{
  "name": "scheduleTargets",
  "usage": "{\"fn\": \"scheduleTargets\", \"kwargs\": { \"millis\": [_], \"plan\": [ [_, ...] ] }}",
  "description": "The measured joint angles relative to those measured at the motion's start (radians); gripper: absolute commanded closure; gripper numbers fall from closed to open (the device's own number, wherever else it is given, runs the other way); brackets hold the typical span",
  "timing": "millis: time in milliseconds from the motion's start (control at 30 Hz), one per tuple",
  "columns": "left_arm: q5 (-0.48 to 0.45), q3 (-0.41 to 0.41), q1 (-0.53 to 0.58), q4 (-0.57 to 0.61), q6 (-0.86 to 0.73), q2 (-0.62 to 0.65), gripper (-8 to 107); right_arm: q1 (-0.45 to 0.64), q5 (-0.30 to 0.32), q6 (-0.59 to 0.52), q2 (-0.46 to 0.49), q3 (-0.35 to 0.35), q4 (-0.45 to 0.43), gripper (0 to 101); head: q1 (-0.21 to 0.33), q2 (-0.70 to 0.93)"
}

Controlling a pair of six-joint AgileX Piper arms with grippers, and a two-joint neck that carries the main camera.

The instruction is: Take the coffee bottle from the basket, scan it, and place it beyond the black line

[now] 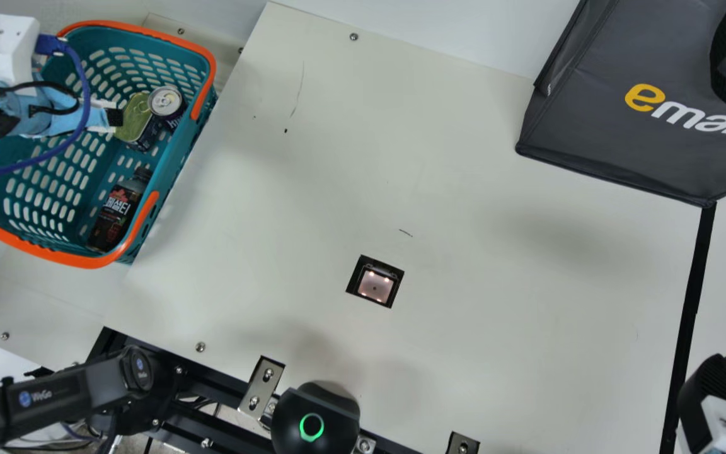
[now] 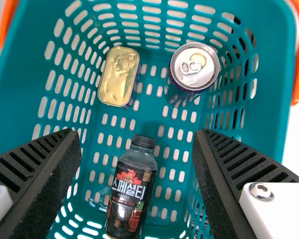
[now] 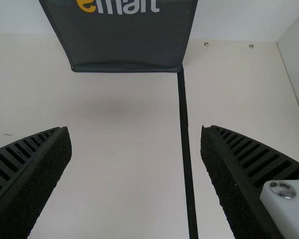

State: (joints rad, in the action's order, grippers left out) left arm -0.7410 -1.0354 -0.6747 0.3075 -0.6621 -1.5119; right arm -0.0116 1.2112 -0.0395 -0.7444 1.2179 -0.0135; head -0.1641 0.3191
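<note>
The left gripper is being held over the basket with its fingers spread and nothing being grasped. The coffee bottle is being cradled by the basket floor, lying lengthwise below the gap between those fingers, its dark cap showing midway between the tips. Beyond the tips, the tin and the can are being left untouched.

A fairly firm, probably full bottle is being suggested — moderately heavy, smooth and liable to roll or slip if pinched at the tapering shoulder. The grip is best being taken across the middle of the body, near the balance point, with the ribbed pads pressing evenly; a light hold could let it swing on the way to the scanner.

The right gripper is being held with fingers parted and empty — the black line is being framed between them.
</note>
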Motion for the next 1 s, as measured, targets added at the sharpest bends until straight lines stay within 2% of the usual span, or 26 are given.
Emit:
{"fn": "scheduleTargets", "kwargs": {
  "millis": [267,1000],
  "plan": [
    [0.034,0.01,-0.008,0.011,-0.056,-0.081,9,0.0,0.0,0.0,0.0,0.0,0.0,10,0.0,0.0],
    [0.201,0.052,-0.011,0.052,-0.195,-0.294,9,0.0,0.0,0.0,0.0,0.0,0.0,10,0.0,0.0]
  ]
}}
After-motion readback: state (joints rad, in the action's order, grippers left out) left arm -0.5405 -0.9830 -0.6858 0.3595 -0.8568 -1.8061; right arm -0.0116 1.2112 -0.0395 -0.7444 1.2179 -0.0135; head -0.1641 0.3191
